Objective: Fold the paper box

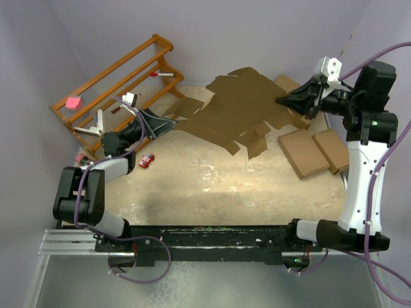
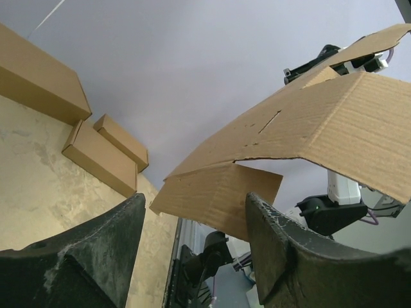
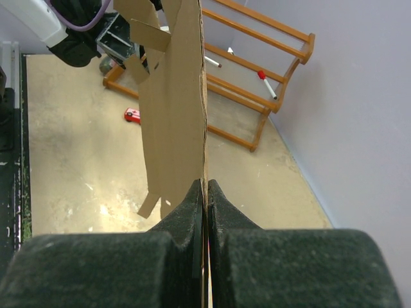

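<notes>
Lavender walls (image 1: 257, 32) surround a tan, perhaps dusty tabletop (image 1: 212, 186).

In the overhead view, the paper box (image 1: 237, 109) covers the near corner of the larger brown box (image 1: 287, 83) behind its right end. We cannot see the tabletop (image 1: 212, 192) underneath it. Where the left gripper (image 1: 168, 122) meets its left flap, we cannot tell whether the fingers touch the cardboard. The small red object (image 1: 146, 160) in front of the paper box's left end is a toy car.

From the right wrist, the paper box stands edge-on and its top is cut off by the upper edge of the picture. Its lower edge is buried between the pressed fingers of the right gripper (image 3: 205, 192). It also hides one end of the wooden rack (image 3: 237, 97) behind it.

From the left wrist, the paper box runs out of the picture on the right.
</notes>
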Available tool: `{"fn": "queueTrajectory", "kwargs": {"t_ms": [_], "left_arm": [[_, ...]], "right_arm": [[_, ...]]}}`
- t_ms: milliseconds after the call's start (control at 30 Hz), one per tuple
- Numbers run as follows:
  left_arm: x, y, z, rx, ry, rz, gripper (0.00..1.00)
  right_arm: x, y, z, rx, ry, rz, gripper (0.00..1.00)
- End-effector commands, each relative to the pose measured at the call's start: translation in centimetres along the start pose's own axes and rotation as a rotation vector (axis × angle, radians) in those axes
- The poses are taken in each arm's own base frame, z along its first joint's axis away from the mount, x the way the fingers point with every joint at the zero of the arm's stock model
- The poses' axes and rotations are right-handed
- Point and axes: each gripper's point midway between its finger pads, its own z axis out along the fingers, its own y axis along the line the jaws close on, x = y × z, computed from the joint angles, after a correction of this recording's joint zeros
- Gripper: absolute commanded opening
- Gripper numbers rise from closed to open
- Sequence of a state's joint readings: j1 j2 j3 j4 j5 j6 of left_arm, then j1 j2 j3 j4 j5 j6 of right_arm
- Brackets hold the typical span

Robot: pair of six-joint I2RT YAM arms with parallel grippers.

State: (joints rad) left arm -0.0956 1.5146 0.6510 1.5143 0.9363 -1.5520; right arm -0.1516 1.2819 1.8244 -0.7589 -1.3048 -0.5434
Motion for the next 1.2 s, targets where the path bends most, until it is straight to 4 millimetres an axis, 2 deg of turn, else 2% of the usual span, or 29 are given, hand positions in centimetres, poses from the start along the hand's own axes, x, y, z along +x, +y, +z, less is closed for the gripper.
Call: {"fn": "queueTrajectory", "kwargs": {"t_ms": [0, 333, 733, 1167], "left_arm": [[-0.4, -3.1, 0.8, 0.116, 0.001, 0.172, 0.66], [1.3, -3.5, 1.5, 0.147, 0.072, 0.172, 0.67], [2.8, -4.4, 0.9, 0.164, 0.129, 0.193, 0.68], [2.5, -5.6, 0.9, 0.18, 0.113, 0.209, 0.69]], "right_arm": [[-0.9, 0.7, -0.1, -0.029, -0.03, -0.017, 0.0], [-0.9, 0.5, -0.1, -0.017, -0.025, -0.027, 0.0], [-0.6, -0.3, -0.2, 0.023, -0.003, -0.035, 0.0], [-0.1, -0.9, -0.3, 0.06, 0.021, -0.033, 0.0]]}}
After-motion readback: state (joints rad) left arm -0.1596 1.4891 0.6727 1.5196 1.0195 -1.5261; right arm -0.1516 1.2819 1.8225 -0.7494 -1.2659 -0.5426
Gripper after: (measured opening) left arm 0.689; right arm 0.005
